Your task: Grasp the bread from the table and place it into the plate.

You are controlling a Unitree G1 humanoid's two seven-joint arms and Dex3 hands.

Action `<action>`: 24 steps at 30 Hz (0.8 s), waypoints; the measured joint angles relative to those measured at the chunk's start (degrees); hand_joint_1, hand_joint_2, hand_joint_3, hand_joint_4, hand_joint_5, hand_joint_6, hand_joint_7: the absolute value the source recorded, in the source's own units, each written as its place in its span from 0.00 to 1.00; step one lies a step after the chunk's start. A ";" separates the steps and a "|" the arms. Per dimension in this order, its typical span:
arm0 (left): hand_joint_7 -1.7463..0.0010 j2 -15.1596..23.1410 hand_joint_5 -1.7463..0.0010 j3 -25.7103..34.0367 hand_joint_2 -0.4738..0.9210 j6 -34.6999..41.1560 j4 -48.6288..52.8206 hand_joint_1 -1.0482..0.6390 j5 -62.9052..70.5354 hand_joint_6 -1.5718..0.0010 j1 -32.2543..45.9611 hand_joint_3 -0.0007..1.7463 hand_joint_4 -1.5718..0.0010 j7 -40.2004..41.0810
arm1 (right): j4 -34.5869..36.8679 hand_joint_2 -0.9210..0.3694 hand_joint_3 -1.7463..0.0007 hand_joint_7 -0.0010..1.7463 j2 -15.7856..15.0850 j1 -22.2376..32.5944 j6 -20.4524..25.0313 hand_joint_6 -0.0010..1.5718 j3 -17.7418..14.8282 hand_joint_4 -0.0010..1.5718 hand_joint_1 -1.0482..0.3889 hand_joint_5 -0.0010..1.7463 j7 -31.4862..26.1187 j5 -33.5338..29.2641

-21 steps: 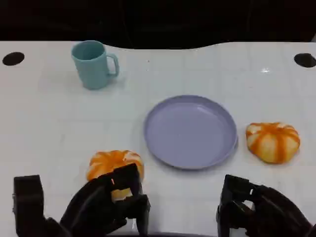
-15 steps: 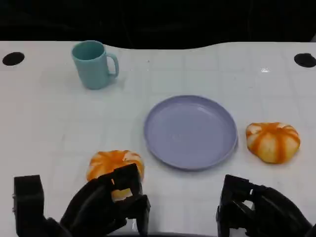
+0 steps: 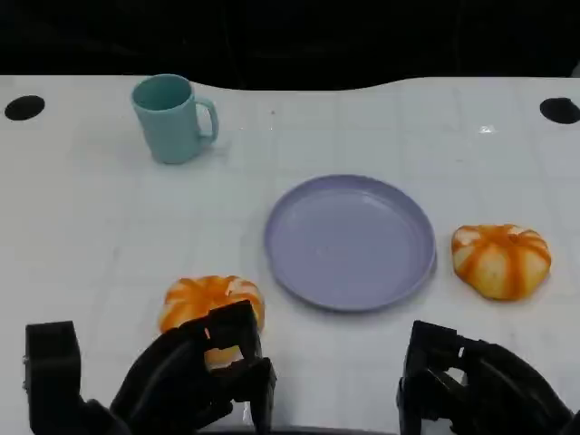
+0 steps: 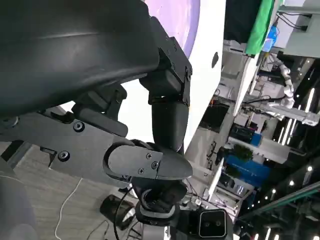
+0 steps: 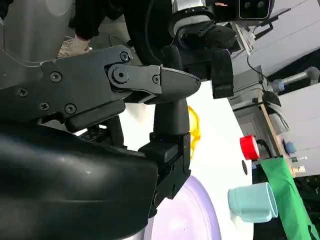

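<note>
Bread sits in two spots on the white table: one orange-striped bun near the front edge, just ahead of the left hand, and a second bun just beside the right rim of the lavender plate. The plate holds nothing yet, so the grasp looks like the step in hand.

The left hand's fingers overlap the near edge of the closer bun from this angle — whether they touch it I cannot tell — and they are nearly shut with nothing held. The right hand rests low at the front, well apart from its bun, fingers mostly shut and empty.

To do this well, I'd judge the left hand should reach further over the bun so the fingers wrap both sides rather than nudging it forward. The bun looks soft and domed — a gentle, even close ought to keep it from squashing or rolling. Lift clear before swinging toward the plate, since its raised rim lies near on the way. The teal mug stands far back, out of the path.
</note>
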 measured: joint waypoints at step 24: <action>0.96 4.10 0.58 0.73 1.00 -28.69 -2.67 0.24 23.88 0.72 -0.34 0.05 0.76 13.91 | 0.58 0.00 0.74 0.98 0.10 -0.51 -0.33 0.26 -0.04 0.39 0.36 1.00 0.10 0.04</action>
